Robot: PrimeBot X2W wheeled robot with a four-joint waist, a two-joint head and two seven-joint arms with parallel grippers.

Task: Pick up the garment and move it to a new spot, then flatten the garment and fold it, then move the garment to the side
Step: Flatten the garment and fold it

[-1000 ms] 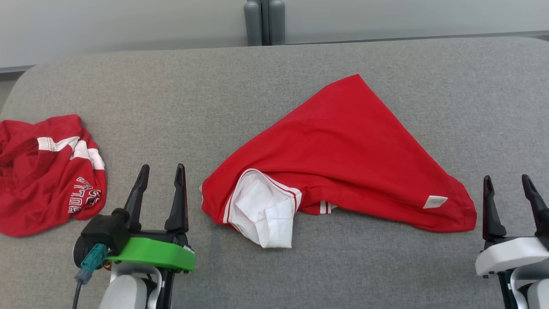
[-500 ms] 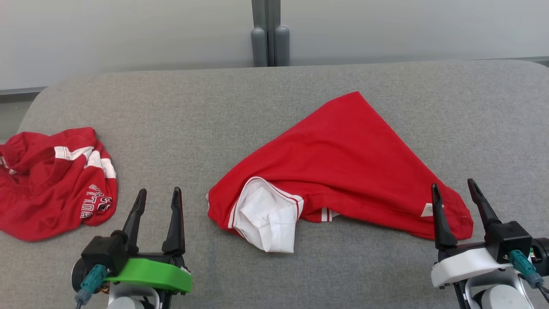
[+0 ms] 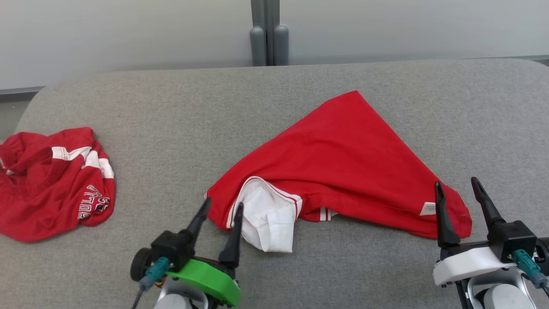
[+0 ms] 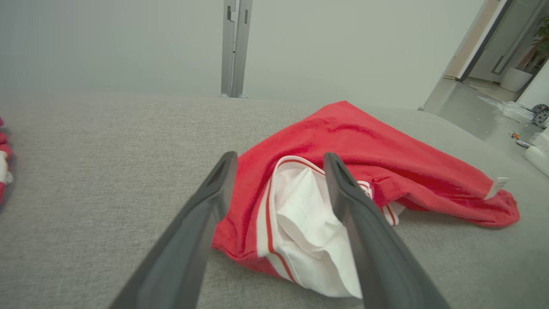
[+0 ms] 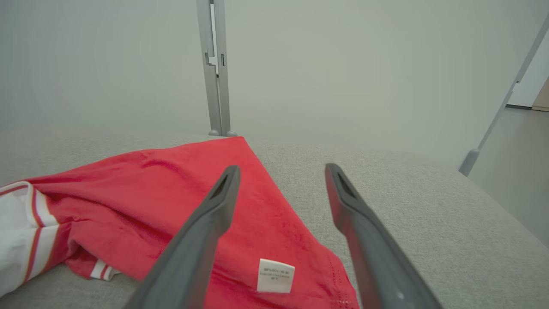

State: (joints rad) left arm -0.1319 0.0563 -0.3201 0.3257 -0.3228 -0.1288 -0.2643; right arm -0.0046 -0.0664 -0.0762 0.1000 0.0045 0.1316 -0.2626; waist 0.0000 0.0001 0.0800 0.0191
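A red garment (image 3: 343, 163) with white trim lies loosely spread in a triangle on the grey table (image 3: 274, 86). Its white inner part (image 3: 268, 219) bulges at the near left corner, and a small white label (image 3: 428, 208) sits near the right corner. My left gripper (image 3: 223, 210) is open, its fingers pointing at the white-trimmed left corner (image 4: 296, 206), just above it. My right gripper (image 3: 456, 189) is open over the right corner, near the label (image 5: 275, 275). Neither holds anything.
A second red garment (image 3: 51, 180), crumpled and showing white lettering, lies at the table's left edge. A grey post (image 3: 266, 38) stands behind the far edge. Bare grey surface lies between the two garments and along the front.
My left gripper has moved right and forward to the garment's white-trimmed corner. The right gripper has barely moved in the last half second. Earlier the camera tilted, shifting the whole picture.
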